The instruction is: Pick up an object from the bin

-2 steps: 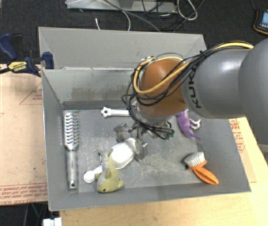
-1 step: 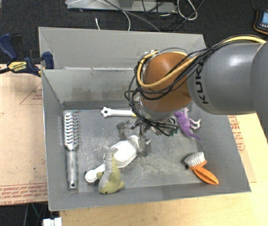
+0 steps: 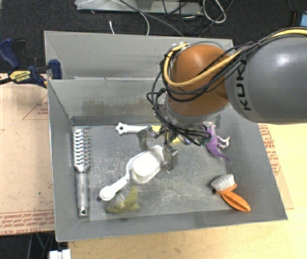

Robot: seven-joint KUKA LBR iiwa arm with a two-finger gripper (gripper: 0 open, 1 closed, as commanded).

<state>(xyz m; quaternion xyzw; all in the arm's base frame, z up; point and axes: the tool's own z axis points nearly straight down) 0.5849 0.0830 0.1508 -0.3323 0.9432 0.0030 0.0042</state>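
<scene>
Fingers [image 3: 169, 158] of the gripper [image 3: 157, 149] stand spread apart with nothing clamped between them, low over the middle of the bin [image 3: 61, 144]. Just below them lies one white scoop [image 3: 144, 168], smooth plastic with a round cup; its rim is at the fingertips, and whether they touch it I cannot tell. The handle runs off toward the front left corner. Beside the handle's end, near the front edge, sits one olive-green lump [image 3: 124, 202], soft-looking and crumpled. Behind the fingers, toward the back wall, is one small white wrench-shaped piece [image 3: 127, 128]. One purple thing [image 3: 216, 143], thin and limbed, lies partly hidden by the gripper's cables. One orange-handled brush [image 3: 230, 192] with short white bristles rests near the front right corner. Along the left wall lies one silvery hairbrush [image 3: 81, 163], long, with rows of stiff bristles.
</scene>
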